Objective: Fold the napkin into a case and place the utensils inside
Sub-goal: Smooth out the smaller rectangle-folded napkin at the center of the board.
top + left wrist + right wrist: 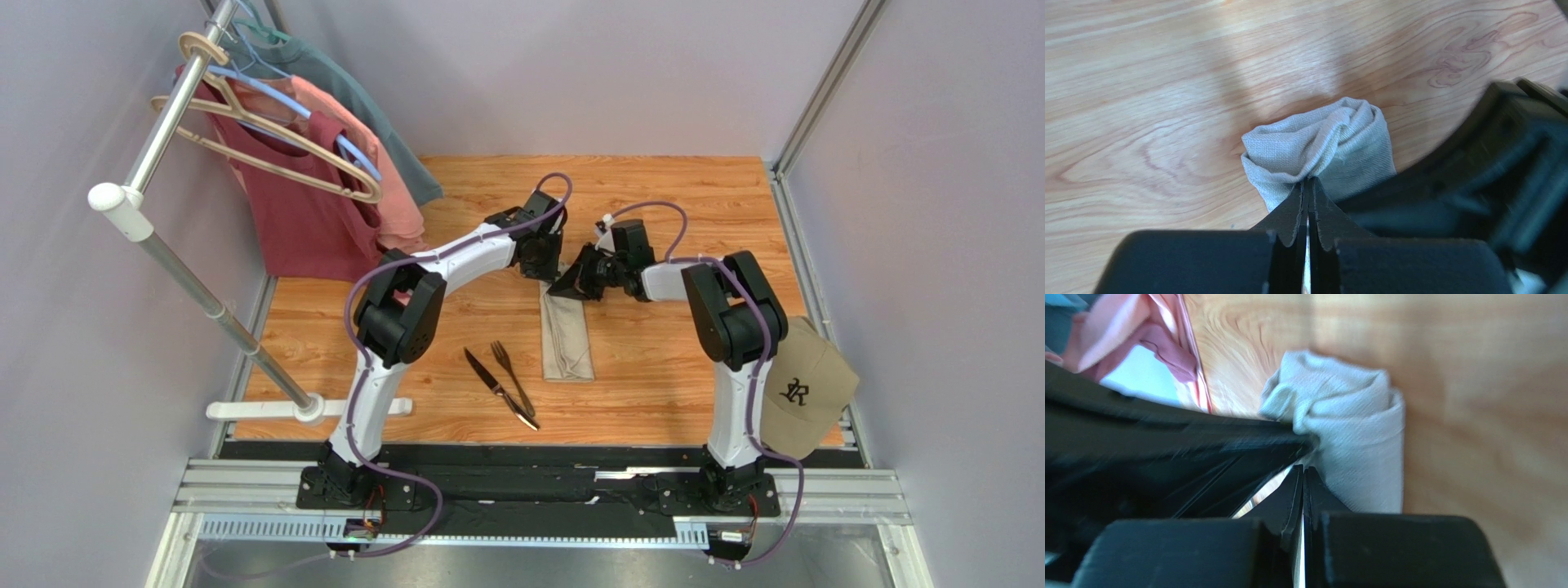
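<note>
We had both grippers at the far end of the beige-tan cloth napkin (567, 341), which lay folded into a narrow strip on the light wooden table (687, 368). The left gripper (1308, 191) was clenched on a bunched corner. The right gripper (1303, 478) was closed at the cloth's edge, but we could not tell whether it held any. We judged it best to move both ends evenly and keep the fold square. Only the top view showed the slim dark metal fork (513, 381) and slim dark metal knife (498, 387), near the strip's left side. Only the wrist views showed the pinches.
</note>
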